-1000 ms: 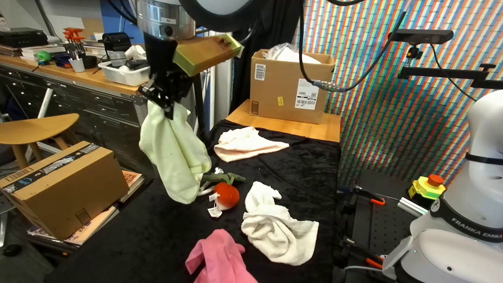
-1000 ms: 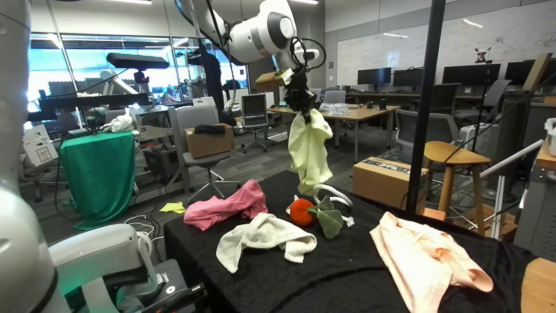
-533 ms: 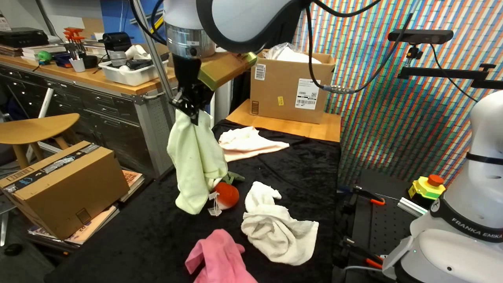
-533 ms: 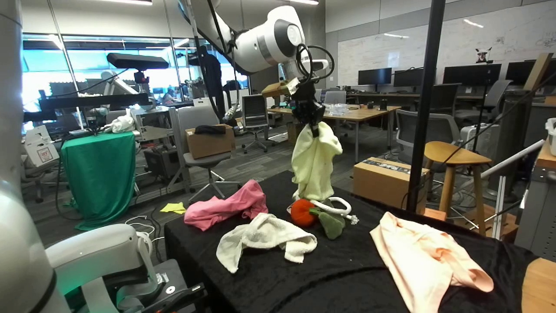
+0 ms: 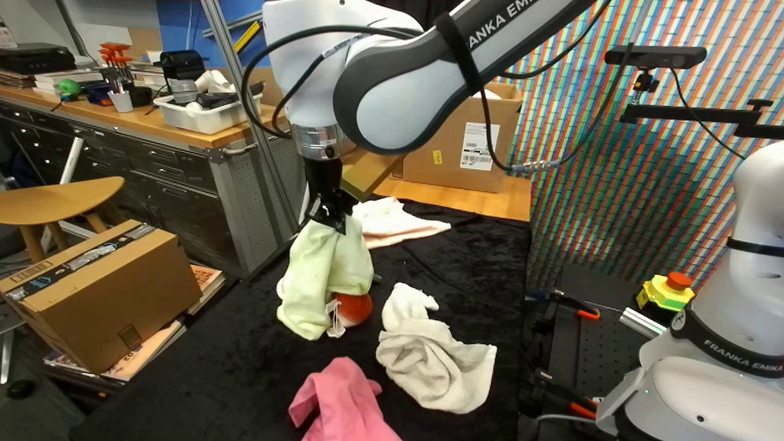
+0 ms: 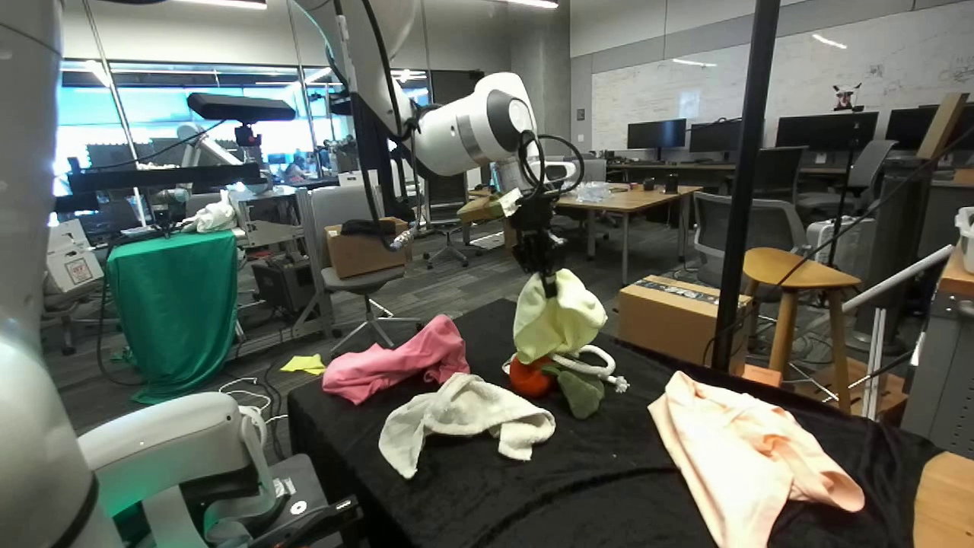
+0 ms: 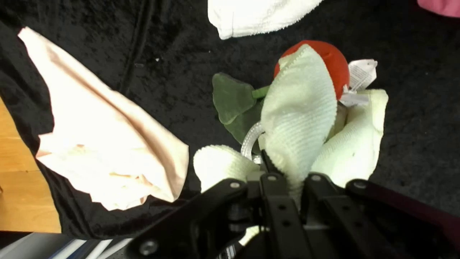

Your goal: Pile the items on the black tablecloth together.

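The fingers (image 6: 549, 287) pinch the ribbed yellow-green cloth (image 7: 299, 104); now it hangs lower, partly hiding the round red ball (image 6: 529, 380).

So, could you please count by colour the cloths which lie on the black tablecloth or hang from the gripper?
Pink cloth: 1
White cloth: 1
Pale peach cloth: 1
Yellow-green cloth, held in the gripper: 1
Total: 4
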You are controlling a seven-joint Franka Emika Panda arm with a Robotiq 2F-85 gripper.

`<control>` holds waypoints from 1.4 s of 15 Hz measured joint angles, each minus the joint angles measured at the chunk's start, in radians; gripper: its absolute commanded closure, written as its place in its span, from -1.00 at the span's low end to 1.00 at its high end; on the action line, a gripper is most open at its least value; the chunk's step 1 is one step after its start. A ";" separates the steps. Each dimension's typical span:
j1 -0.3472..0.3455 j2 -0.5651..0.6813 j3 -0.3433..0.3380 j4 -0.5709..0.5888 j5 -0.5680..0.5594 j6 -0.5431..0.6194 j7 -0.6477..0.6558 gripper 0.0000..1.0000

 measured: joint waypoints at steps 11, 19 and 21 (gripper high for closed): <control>0.000 0.013 0.035 -0.055 0.014 0.003 -0.003 -0.70; -0.031 -0.035 0.032 -0.064 0.038 0.025 -0.002 -0.99; -0.052 -0.057 0.028 -0.080 0.048 0.035 -0.002 -0.98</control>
